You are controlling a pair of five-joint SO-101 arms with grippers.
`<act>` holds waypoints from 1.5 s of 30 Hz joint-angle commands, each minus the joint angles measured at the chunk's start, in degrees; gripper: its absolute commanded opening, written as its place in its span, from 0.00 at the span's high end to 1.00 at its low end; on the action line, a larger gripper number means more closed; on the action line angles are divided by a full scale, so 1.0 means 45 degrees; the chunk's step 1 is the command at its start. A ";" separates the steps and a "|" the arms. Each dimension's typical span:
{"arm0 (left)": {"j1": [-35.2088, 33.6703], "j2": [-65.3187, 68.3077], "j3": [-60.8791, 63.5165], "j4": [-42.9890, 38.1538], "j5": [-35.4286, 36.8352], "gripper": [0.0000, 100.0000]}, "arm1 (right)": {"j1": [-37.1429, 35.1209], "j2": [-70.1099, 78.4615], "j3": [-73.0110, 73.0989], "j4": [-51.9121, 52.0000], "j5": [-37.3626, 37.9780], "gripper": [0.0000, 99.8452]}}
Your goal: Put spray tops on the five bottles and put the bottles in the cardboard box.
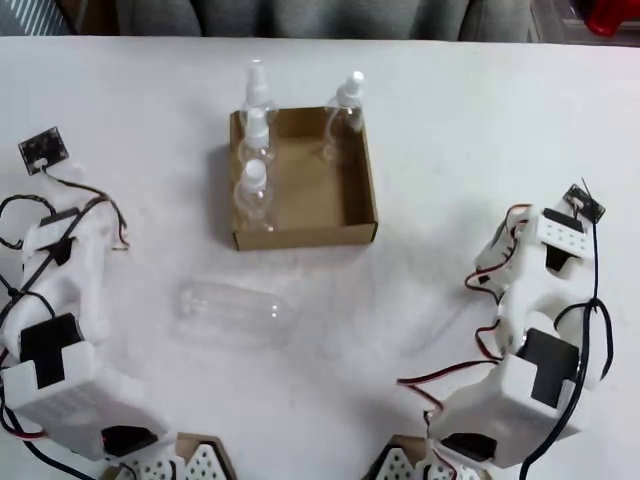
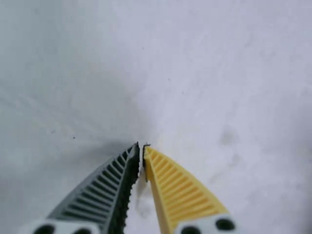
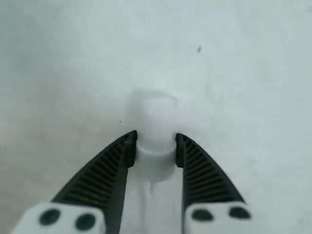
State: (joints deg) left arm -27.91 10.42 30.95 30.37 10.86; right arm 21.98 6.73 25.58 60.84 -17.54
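Right gripper (image 3: 156,139): jaws narrow, clamped on a white spray top (image 3: 156,117) over the table (image 3: 253,58). Left gripper (image 2: 142,148): fingers pressed together, nothing held. Ahead of both, between the arms, a capless bottle (image 1: 235,312) lies on its side. Beyond it, the cardboard box (image 1: 362,190) holds four capped bottles (image 1: 253,190).

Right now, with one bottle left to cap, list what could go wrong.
1. The uncapped bottle lies on its side on the table. It is round and clear, so it may roll if nudged.
2. The right gripper pinches the spray top with just the tips of its jaws, so the top could slip or tilt.
3. Capped bottles stand in the cardboard box, and adding another could tip them.
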 commanded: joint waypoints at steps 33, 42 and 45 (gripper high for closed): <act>0.6379 -0.6847 -0.0274 1.2698 -2.0532 0.95 | 0.0361 0.0752 -0.0879 -0.0596 0.0840 0.98; 0.7766 -0.6867 0.0293 1.1565 -2.0611 0.84 | 0.0342 0.0752 -0.0879 -0.0596 0.0879 0.98; 0.8156 -0.6867 0.0996 1.0393 -2.0493 0.84 | 0.0342 0.0752 -0.0879 -0.0596 0.1348 0.98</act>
State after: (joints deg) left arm 6.73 -17.80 34.11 81.98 -81.36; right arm 23.21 10.07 23.82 58.37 -13.41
